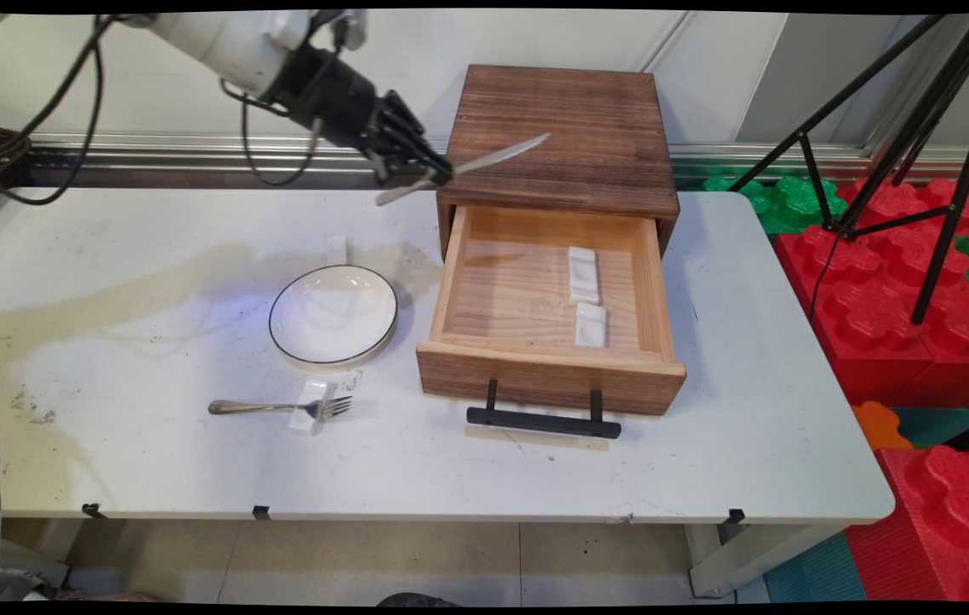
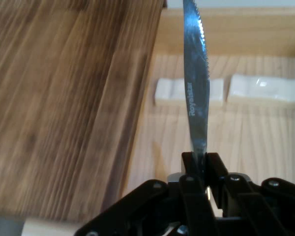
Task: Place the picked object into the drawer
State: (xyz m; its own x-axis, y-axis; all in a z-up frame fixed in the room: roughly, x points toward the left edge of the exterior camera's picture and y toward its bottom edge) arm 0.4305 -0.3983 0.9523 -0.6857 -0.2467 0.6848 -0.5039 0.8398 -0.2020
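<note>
Wall point(image 1: 535, 43): pale panels, metal rail along base.
Floor point(image 1: 364, 555): beige tiles.
Right side: red and green foam blocks point(image 1: 902, 290), black tripod point(image 1: 919, 128).

knife point(image 2: 196, 98): polished metal, serrated edge, shiny
gripper point(image 2: 200, 164): matt black, plastic-looking
cabinet point(image 1: 565, 137): dark stained wood, rough grain
drawer point(image 1: 450, 282): pale bare wood, matt; black matt handle point(image 1: 542, 421)
rests point(image 1: 584, 275): white, glazed-looking
plate point(image 1: 333, 314): glossy white, dark rim
fork point(image 1: 279, 407): shiny metal
table point(image 1: 749, 410): white, smooth, stained toward its left edge
</note>
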